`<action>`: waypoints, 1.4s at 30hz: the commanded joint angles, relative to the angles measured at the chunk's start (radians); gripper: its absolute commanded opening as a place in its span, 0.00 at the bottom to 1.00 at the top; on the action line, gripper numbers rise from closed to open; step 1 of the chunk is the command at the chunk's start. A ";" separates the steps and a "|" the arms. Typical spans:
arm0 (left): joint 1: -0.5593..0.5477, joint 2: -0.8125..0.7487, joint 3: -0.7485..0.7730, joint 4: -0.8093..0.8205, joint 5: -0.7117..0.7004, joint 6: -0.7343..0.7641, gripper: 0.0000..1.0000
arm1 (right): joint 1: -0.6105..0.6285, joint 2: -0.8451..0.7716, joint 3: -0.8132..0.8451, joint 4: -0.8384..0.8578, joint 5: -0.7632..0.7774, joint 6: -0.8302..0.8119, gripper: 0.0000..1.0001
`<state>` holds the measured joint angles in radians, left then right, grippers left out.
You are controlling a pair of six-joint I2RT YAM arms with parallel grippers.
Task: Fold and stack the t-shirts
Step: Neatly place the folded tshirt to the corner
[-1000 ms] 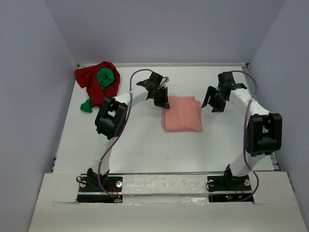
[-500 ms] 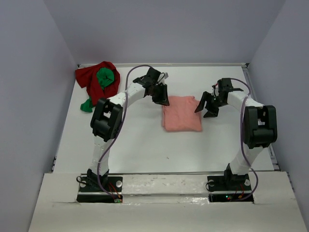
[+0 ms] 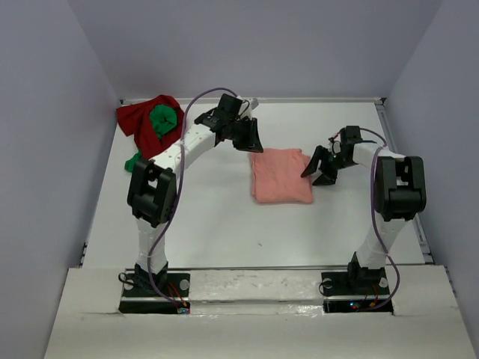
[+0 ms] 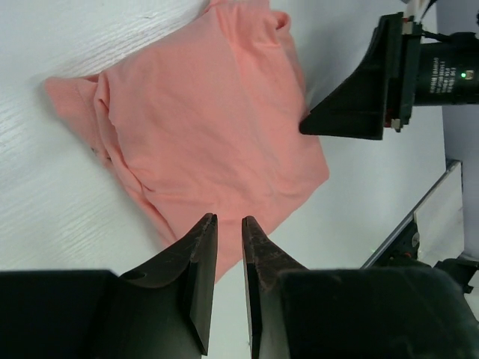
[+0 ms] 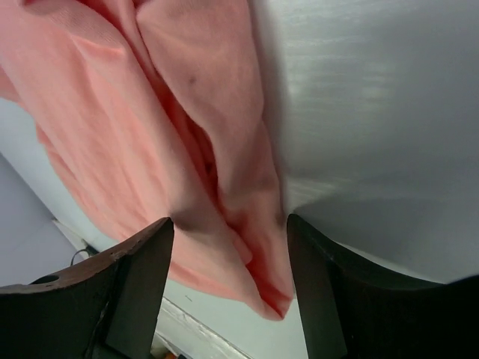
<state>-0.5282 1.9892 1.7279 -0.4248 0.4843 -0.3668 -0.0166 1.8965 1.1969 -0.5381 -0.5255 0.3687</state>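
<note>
Shirt, salmon-pink t-shirt [image 3: 281, 176], lies folded in a rough square. Left gripper [image 4: 228, 221] hangs above its far-left corner, jaws parted only a crack, nothing between them. Right gripper [image 5: 228, 224] sits low at its right edge, jaws spread wide, cloth beneath but not pinched. Dark red t-shirt [image 3: 142, 123] and green t-shirt [image 3: 162, 120] are heaped together well off to its far left. Cloth looks light and limp, so the layers will likely slide. Best pinched through all layers at a folded edge.

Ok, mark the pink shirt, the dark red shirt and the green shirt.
salmon-pink t-shirt [image 3: 281, 178]: top view, middle of the folded cloth.
dark red t-shirt [image 3: 137, 123]: top view, its left half.
green t-shirt [image 3: 162, 120]: top view, bunched part lying on the dark red one.
</note>
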 commanded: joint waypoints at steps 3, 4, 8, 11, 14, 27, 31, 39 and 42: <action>0.000 -0.092 -0.010 -0.006 0.048 0.022 0.30 | -0.003 0.097 0.032 0.044 -0.019 -0.034 0.68; 0.002 -0.095 -0.011 -0.003 0.048 0.023 0.30 | -0.003 0.108 0.038 0.044 -0.028 -0.028 0.68; 0.000 -0.101 -0.022 0.006 0.065 0.020 0.30 | -0.003 0.141 0.047 0.061 -0.056 -0.017 0.68; 0.002 -0.105 -0.025 0.008 0.063 0.020 0.30 | -0.003 0.153 0.052 0.058 -0.048 -0.013 0.67; 0.004 -0.112 -0.028 0.009 0.063 0.019 0.30 | -0.003 0.144 0.044 0.063 -0.050 -0.005 0.66; 0.004 -0.176 -0.013 -0.011 0.068 0.000 0.30 | -0.003 0.159 0.085 0.023 0.012 0.059 0.26; 0.005 -0.217 -0.017 -0.031 0.056 0.006 0.30 | -0.003 0.176 0.118 0.010 0.019 0.065 0.22; 0.010 -0.276 -0.088 -0.023 0.040 0.012 0.30 | -0.003 0.179 0.210 -0.060 0.143 0.056 0.00; 0.011 -0.286 -0.111 -0.012 0.042 0.012 0.30 | 0.007 0.171 0.251 -0.098 0.194 0.049 0.00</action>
<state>-0.5232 1.7466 1.6501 -0.4450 0.5140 -0.3634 -0.0170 2.0556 1.3808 -0.5964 -0.5133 0.4461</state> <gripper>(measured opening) 0.296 0.110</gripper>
